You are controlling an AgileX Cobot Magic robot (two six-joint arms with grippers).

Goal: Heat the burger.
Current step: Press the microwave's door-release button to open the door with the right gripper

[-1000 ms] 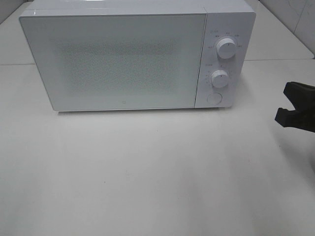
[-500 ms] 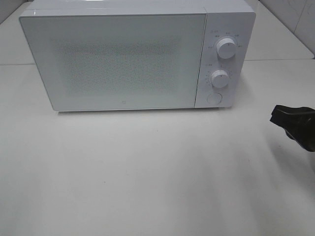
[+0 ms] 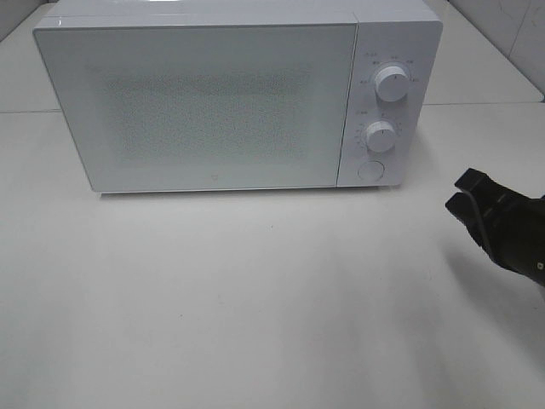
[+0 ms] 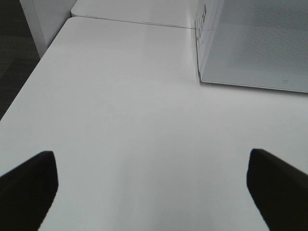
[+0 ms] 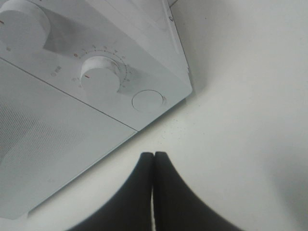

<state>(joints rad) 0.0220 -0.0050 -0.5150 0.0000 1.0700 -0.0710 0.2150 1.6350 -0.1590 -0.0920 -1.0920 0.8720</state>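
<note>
Burger out of view, perhaps inside the closed microwave [image 3: 230, 98]. Your right gripper [image 3: 462, 192], jaws clenched on nothing, sits just right of the round button [image 3: 370, 169], far nearer it than the left gripper [image 4: 150, 156], jaws released over the tabletop [image 4: 120, 96].

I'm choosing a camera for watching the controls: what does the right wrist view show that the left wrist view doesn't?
Only the right wrist view: the upper dial, the lower dial and the round button, plus the right tool, shut. Only the left wrist view: the left tool, open, and a strip of dark floor. Both: the microwave door, closed, and the white table.
</note>
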